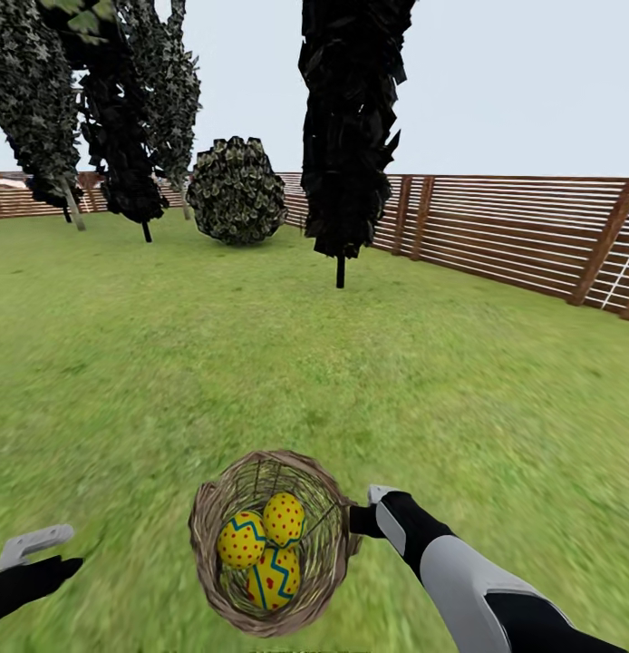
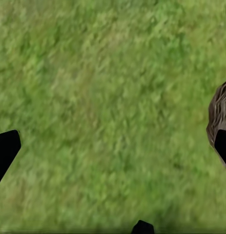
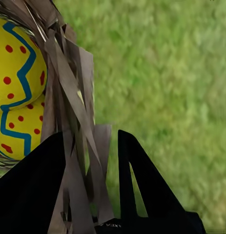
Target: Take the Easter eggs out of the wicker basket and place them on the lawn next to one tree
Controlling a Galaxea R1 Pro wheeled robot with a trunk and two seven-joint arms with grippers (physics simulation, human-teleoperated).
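Right gripper (image 1: 355, 519) pinches the wicker basket (image 1: 271, 542) by its rim, fingers either side of the weave. All three Easter eggs (image 1: 262, 542) inside. Left gripper (image 1: 38, 549) spread, empty, well apart on the basket's far side. Dark columnar tree (image 1: 349, 127) straight ahead across the lawn (image 1: 260, 363).

eggs (image 1: 265, 549) in basket (image 1: 210, 553) — held above lawn (image 1: 260, 363)

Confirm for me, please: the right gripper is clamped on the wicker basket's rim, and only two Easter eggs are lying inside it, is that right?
Not quite. The right gripper does grip the rim of the wicker basket, its fingers either side of the weave in the right wrist view, but the head view shows three Easter eggs inside, not two.
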